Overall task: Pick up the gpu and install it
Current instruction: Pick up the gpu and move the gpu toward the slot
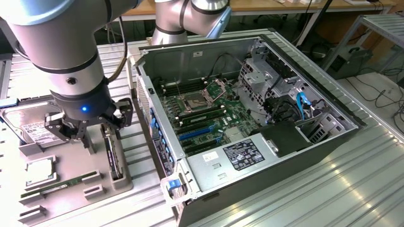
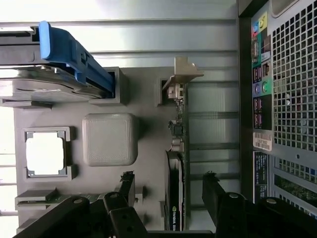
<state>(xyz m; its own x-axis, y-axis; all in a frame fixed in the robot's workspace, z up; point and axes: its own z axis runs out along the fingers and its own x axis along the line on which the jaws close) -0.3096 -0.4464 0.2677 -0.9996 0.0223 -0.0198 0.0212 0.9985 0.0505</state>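
Note:
The gpu [image 1: 112, 158] stands on its edge in a slot of the grey holder tray [image 1: 75, 161], to the exterior view's left of the open computer case [image 1: 252, 118]. In the wrist view I look down on the gpu [image 2: 176, 163] edge-on, a thin dark card with its pale metal bracket [image 2: 182, 74] at the far end. My gripper [image 1: 93, 128] hovers just above the card. It is open, and in the wrist view the gripper [image 2: 168, 188] has one black finger on each side of the card, neither touching it.
On the tray lie a silver hard drive [image 1: 25, 123], a square processor [image 1: 41, 172] and a long green memory stick [image 1: 60, 185]. The case's motherboard [image 1: 202, 113] faces up with blue slots [image 1: 196, 133]. The case's rear panel [image 2: 287, 99] stands close beside the card.

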